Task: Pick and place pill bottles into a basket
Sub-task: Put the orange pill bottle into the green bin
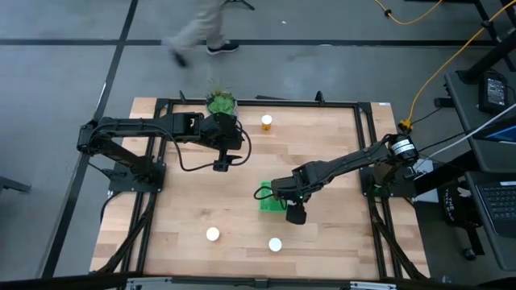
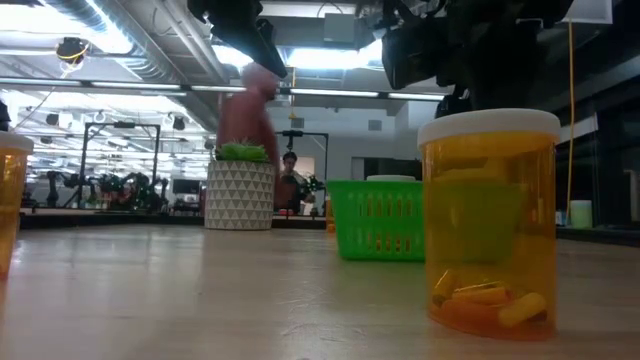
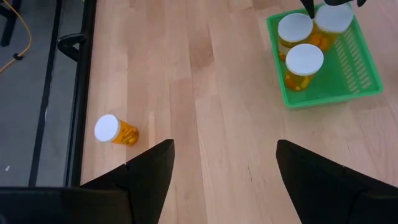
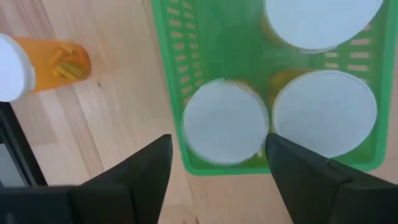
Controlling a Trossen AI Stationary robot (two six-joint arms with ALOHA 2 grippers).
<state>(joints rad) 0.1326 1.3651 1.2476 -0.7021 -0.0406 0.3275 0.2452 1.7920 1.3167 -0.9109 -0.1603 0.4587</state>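
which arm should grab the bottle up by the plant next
Left. Its open hand hangs near the plant and that bottle. The right hand, also open, is over the basket, farther from it.

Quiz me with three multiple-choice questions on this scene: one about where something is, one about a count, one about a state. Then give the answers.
1. Where is the right gripper?
A. over the plant
B. over the basket
C. off the table

2. How many bottles stand in the basket?
A. one
B. three
C. five

3. The left gripper is:
A. open and empty
B. shut on a bottle
C. shut on nothing

Answers:
1. B, since the high view shows it above the basket and its wrist view looks down into it.
2. B, since the left wrist view shows three white caps inside.
3. A, since its fingers stand wide apart over bare wood.
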